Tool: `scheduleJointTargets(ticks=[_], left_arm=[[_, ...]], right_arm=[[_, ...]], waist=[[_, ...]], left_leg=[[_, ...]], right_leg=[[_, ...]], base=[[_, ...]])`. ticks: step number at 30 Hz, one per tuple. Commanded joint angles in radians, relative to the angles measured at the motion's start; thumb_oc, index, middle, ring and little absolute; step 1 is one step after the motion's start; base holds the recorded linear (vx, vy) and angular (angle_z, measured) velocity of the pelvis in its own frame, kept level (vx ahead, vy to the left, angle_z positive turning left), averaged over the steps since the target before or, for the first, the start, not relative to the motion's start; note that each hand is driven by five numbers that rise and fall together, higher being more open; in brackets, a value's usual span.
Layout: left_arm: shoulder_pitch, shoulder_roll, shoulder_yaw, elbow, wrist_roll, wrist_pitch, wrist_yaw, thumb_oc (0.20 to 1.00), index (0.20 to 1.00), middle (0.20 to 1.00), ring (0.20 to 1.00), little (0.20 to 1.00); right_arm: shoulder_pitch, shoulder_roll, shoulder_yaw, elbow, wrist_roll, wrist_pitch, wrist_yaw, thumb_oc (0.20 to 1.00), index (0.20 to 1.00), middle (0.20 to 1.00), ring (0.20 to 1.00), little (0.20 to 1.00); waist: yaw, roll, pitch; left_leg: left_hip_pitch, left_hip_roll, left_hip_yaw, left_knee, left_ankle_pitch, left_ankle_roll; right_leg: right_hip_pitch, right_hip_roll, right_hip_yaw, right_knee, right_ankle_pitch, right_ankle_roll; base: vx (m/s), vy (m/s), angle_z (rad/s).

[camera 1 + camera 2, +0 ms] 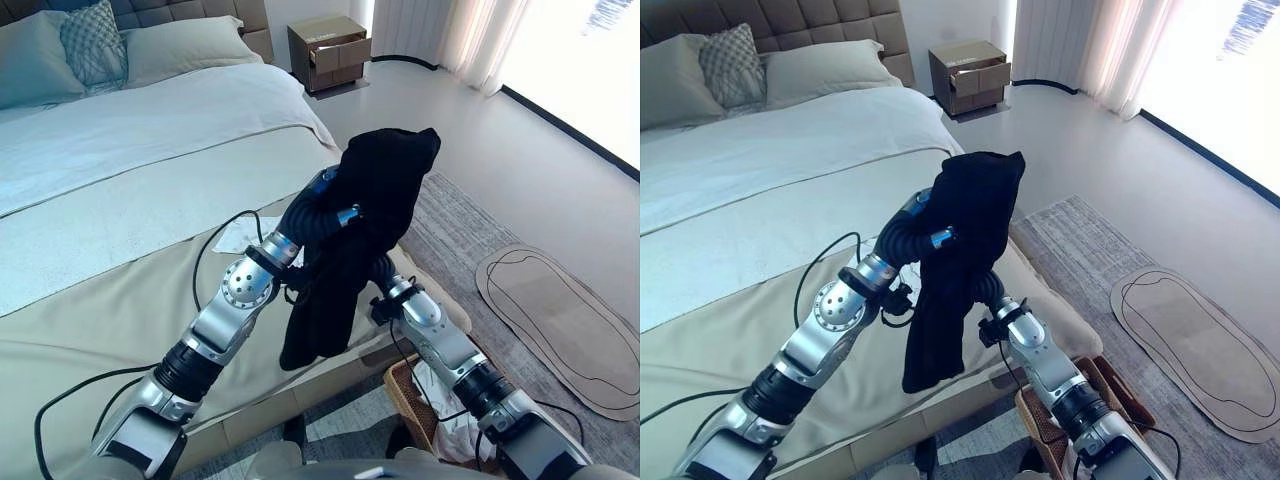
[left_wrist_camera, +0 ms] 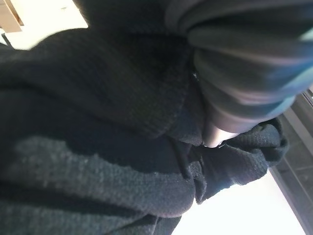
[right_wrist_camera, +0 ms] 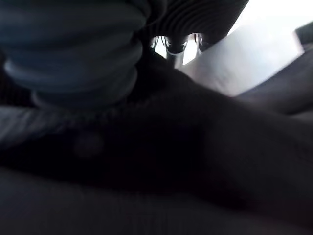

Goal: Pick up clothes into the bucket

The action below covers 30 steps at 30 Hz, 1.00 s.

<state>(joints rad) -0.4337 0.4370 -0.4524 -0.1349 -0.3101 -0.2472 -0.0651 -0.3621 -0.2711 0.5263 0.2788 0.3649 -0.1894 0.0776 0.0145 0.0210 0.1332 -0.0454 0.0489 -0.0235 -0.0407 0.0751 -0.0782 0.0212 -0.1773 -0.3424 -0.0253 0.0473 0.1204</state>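
While the black garment [image 1: 365, 220] hangs draped over the raised left arm, well above the bed [image 1: 120, 210], the task stands at its middle stage: the cloth is lifted but not yet delivered. The garment covers the left robot hand [image 2: 215, 132] completely in the eye views; its upper part bunches over the wrist cover and a long tail hangs down over the mattress. In the left wrist view a pale finger shows pressed among dark knitted folds, but whether the fingers are curled round the cloth or merely lie under it cannot be told. The right robot hand [image 3: 176, 46] reaches up from below into the same garment; its dark-tipped fingers show at the far edge of the right wrist view, against the cloth, and their posture likewise cannot be told.

A woven basket [image 1: 410, 395], serving as the bucket, stands on the floor at the foot of the bed, beneath the right forearm; a pale piece of cloth [image 1: 445, 425] already lies in it, which suggests that at least one item is done. A white item [image 1: 240, 235] lies on the bed near the left elbow and may be a further piece to collect. Remaining, as judged here: carry the black garment down and to the right, and release it over the basket.
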Motion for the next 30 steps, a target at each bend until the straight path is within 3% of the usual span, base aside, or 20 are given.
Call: scheduleJointTargets(ticks=[1,10,15,22,30], left_arm=[[-0.067,-0.018,0.010,-0.045,-0.042,-0.053,0.022,0.200,0.200,0.200,0.200,0.200],[-0.050,-0.015,0.045,-0.023,-0.022,-0.058,0.049,0.200,0.200,0.200,0.200,0.200],[-0.021,0.000,0.097,-0.015,0.012,-0.071,0.067,0.200,0.200,0.200,0.200,0.200],[0.063,-0.018,0.148,0.104,0.082,-0.080,0.132,0.200,0.200,0.200,0.200,0.200],[0.105,-0.054,0.146,0.215,0.125,-0.084,0.171,0.200,0.200,0.200,0.200,0.200]], right_arm=[[-0.082,0.061,0.033,-0.032,-0.006,-0.027,0.009,0.200,0.200,0.200,0.200,0.200],[-0.018,0.040,-0.022,-0.023,0.001,-0.030,-0.014,0.200,0.200,0.200,0.200,0.200],[0.067,-0.002,-0.110,-0.048,-0.017,-0.048,-0.040,0.200,0.200,0.200,0.200,0.200],[0.235,0.007,-0.312,-0.084,0.167,-0.114,-0.069,0.200,0.200,0.200,0.200,0.200],[0.319,0.035,-0.435,-0.123,0.278,-0.172,-0.098,0.200,0.200,0.200,0.200,0.200]], waist=[[0.012,-0.059,-0.050],[0.006,-0.060,-0.057],[-0.005,-0.060,-0.061],[-0.040,-0.060,-0.066],[-0.067,-0.062,-0.068]], left_leg=[[0.000,0.041,0.047,0.060,-0.065,-0.002],[0.008,0.041,0.050,0.059,-0.068,-0.002],[0.016,0.044,0.053,0.057,-0.069,-0.002],[0.028,0.048,0.066,0.047,-0.068,-0.004],[0.036,0.053,0.086,0.044,-0.072,-0.003]], right_leg=[[-0.006,-0.079,0.047,0.018,0.041,0.070],[0.004,-0.078,0.046,0.019,0.039,0.071],[0.007,-0.078,0.048,0.019,0.038,0.073],[0.005,-0.074,0.059,0.021,0.037,0.074],[-0.006,-0.068,0.079,0.020,0.038,0.074]], base=[[0.00,0.000,0.00],[0.00,0.000,0.00],[0.00,0.000,-0.01],[0.00,-0.001,-0.02],[0.00,-0.011,-0.11]])
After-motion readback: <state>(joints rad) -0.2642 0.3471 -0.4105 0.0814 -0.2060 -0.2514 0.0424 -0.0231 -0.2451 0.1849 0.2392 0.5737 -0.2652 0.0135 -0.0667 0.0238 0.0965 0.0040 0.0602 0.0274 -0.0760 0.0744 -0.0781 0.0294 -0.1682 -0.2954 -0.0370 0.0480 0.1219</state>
